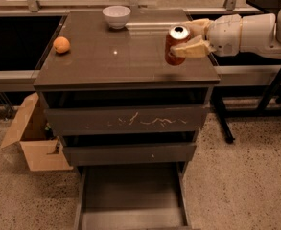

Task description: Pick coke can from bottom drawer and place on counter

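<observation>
The red coke can with its silver top hangs upright over the right side of the counter. My gripper reaches in from the right and is shut on the coke can, one finger in front of it and one behind. The can hangs clear above the counter. The bottom drawer is pulled out below, and its tray holds nothing.
An orange lies at the counter's left edge. A white bowl stands at the back middle. The scratched top drawer front and the middle drawer are slightly open. An open cardboard box sits on the floor at the left.
</observation>
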Available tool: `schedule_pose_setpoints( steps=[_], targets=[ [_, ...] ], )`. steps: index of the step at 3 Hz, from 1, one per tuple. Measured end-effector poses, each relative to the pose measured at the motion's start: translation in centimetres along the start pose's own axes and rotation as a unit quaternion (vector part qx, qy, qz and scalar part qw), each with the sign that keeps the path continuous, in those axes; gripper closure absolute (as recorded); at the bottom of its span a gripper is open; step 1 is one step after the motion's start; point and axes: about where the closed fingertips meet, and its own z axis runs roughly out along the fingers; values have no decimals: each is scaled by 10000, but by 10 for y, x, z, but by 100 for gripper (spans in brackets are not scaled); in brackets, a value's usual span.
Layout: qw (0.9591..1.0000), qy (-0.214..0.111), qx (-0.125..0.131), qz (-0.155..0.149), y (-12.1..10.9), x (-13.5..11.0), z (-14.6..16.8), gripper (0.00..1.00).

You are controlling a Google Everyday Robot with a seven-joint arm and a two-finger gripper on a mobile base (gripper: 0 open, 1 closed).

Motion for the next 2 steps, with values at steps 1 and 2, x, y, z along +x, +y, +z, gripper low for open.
schedule_pose_setpoints(
  steps=[1, 2],
  targets=[
    [9980, -74, 429, 458, -21, 4, -2, 100],
    [9881, -28, 867, 1267, -49, 21, 2, 100]
  ],
)
